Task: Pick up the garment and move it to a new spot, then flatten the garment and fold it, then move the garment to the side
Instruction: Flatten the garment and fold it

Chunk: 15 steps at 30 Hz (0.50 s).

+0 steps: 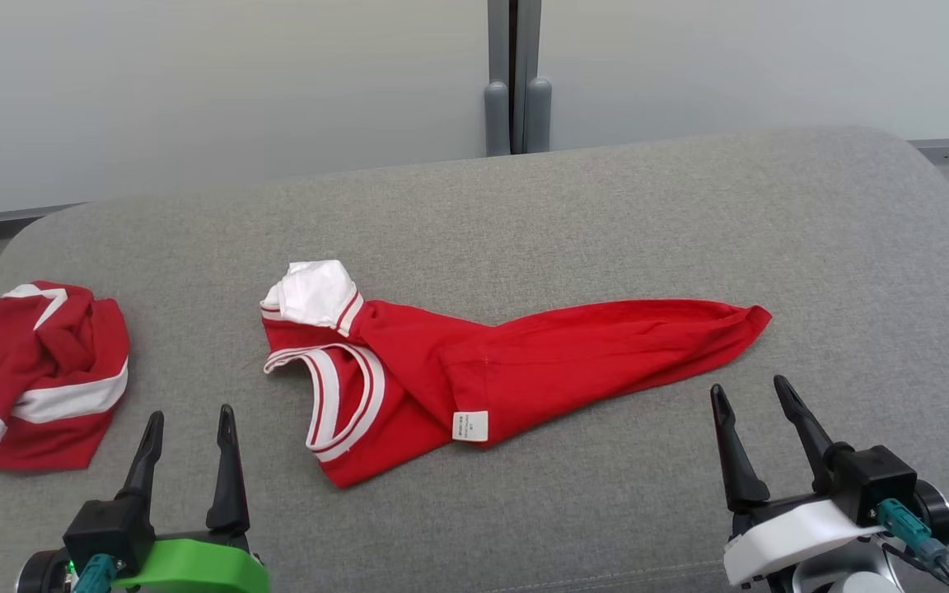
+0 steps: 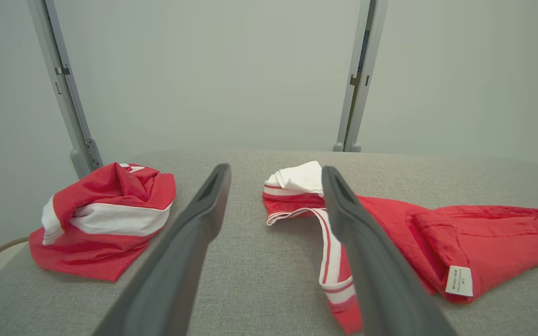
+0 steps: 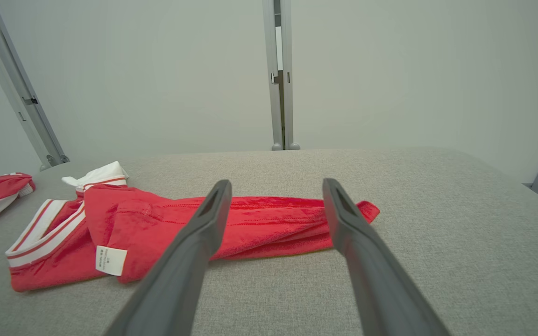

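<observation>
Red garment [image 1: 524,362] lies mid grey padded surface [image 1: 606,214], roughly folded into a long strip running L-R. White-trimmed neckline and white sleeve [image 1: 314,292] are at its L end, white label [image 1: 469,425] on the near edge, and it tapers to a point at the R end. Second red/white garment [image 1: 42,379] is bunched up at far L of the surface, well apart from the first. L gripper [image 1: 190,413] (green wrist housing) is at lower L with fingers spread wide, empty, and near the neckline end but not touching. R gripper [image 1: 748,385] is at lower R, also spread wide and empty, just short of the garment's R tip. Grey post [image 1: 516,82] stands behind against a pale wall.
</observation>
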Motion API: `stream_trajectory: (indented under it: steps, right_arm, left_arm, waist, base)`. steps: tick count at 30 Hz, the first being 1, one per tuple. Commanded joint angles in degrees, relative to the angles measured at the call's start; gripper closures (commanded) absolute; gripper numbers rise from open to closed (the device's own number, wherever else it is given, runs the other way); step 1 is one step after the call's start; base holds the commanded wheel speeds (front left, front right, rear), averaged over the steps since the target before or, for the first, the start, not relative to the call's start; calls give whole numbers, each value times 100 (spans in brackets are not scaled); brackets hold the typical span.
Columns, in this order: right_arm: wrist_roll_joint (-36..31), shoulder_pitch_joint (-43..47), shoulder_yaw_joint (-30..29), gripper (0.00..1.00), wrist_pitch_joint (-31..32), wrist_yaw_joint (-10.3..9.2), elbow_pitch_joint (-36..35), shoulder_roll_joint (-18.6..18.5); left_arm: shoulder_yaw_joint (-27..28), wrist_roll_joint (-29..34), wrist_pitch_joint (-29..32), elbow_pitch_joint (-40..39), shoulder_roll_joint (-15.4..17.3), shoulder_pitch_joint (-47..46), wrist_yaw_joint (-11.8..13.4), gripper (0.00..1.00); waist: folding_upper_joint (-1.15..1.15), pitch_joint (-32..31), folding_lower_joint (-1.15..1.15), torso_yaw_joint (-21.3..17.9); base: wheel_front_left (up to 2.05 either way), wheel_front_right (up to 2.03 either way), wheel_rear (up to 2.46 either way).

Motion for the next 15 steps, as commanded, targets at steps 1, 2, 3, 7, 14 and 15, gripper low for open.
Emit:
stream_trajectory:
  steps: [1, 2, 3, 7, 14, 15]
  right_arm:
    - [25, 64, 4, 0, 27, -1, -30, -20]
    - [30, 64, 6, 0, 27, -1, -36, -20]
    - [30, 66, 11, 0, 28, -1, -42, -20]
    - [43, 64, 17, 0, 23, -1, -22, -20]
    - [65, 79, -15, 0, 28, -1, -8, -20]
    - [68, 82, -17, 0, 28, -1, -6, -20]
  left_arm:
    - [34, 78, -4, 44, -39, 24, -42, 0]
    - [44, 100, -4, 55, -58, 16, -43, 0]
    - [55, 108, -4, 66, -70, 12, -59, 0]
    - [92, 152, -4, 161, -115, -35, -147, 0]
    - [116, 208, -4, 230, -161, -111, -238, 0]
    - [120, 211, -4, 239, -167, -114, -250, 0]
  waist:
    - [0, 6, 0, 2]
    - [0, 6, 0, 3]
    - [0, 7, 0, 2]
    - [0, 15, 0, -1]
    - [0, 23, 0, 51]
    - [0, 26, 0, 67]
  base:
    - [0, 0, 0]
    - [0, 0, 0]
    - [0, 0, 0]
    - [0, 0, 0]
    - [0, 0, 0]
    - [0, 0, 0]
